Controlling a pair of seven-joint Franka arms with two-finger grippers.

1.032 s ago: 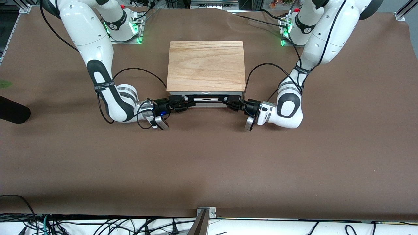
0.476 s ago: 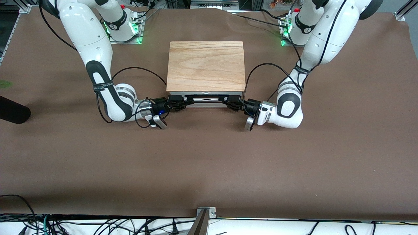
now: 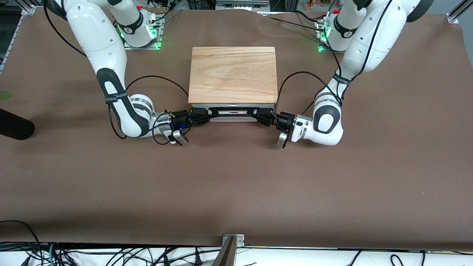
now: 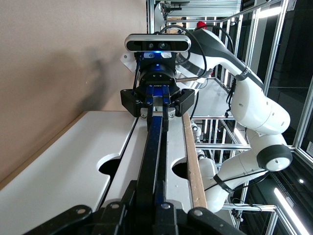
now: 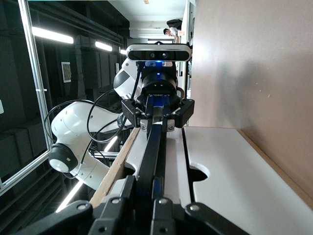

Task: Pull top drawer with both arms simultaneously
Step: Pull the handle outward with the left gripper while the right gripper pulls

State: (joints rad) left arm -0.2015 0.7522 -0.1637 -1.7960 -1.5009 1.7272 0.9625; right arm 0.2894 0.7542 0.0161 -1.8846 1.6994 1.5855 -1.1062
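Front view shows my left gripper (image 3: 263, 117) pinching one end of the wide thin black bar handle (image 3: 232, 114), at about three o'clock of the handle's middle; my right gripper (image 3: 200, 117) pinches the other end at about nine o'clock. Both wrist views look straight along that bar, each with the other gripper clamped on it farther off (image 4: 157, 105) (image 5: 157, 111), fingers pressed onto the bar.

Outward from the grippers, the handle belongs to the top drawer (image 3: 232, 112), a shallow light-wood tray with a white front panel, seated under the box's wood-grain top board (image 3: 233, 74) at six o'clock of that board. It seems barely out, if at all. The box stands on the brown bench (image 3: 236, 184), between my two arms' bases.

I judge the grasp done and the pull not yet begun. Next I should draw both grippers evenly toward six o'clock, matched in pace, so the drawer slides straight without jamming.
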